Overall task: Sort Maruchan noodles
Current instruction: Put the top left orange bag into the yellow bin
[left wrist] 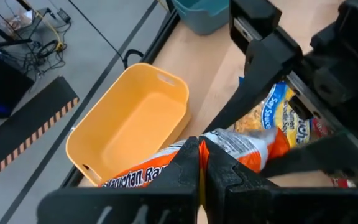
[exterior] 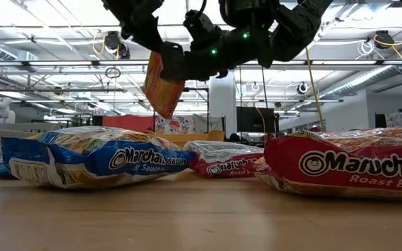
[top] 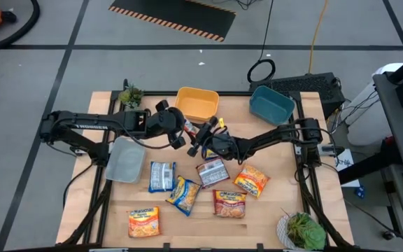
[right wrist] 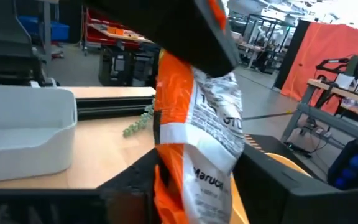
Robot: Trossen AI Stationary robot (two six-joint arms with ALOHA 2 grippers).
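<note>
An orange Maruchan packet (top: 189,130) (exterior: 162,85) hangs in the air near the yellow bin (top: 196,103), between my two grippers. My left gripper (top: 182,134) (left wrist: 202,165) is shut on it. My right gripper (top: 200,142) (right wrist: 194,180) is open, one finger on each side of the packet's lower part. Several other packets lie flat on the table nearer the front edge: silver-grey (top: 161,176), blue-and-yellow (top: 184,194), red-brown (top: 212,170) and orange (top: 250,180). Another blue-and-yellow packet (left wrist: 278,118) lies under the right gripper. My left gripper pinches the orange packet between its two shut fingers (left wrist: 185,168) at its upper end (right wrist: 194,74). The packet hangs tilted below the fingers, clear of the table. My right gripper's fingers (right wrist: 138,183) stand either side of the lower end (right wrist: 194,171); whether they touch it I cannot tell.
The teal bin (top: 271,103) stands at the far right of the table and the grey bin (top: 126,159) at the left, under the left arm. A red packet (top: 229,203) and an orange one (top: 144,221) lie near the front edge. Small plants stand at two corners (top: 130,96) (top: 303,229).
</note>
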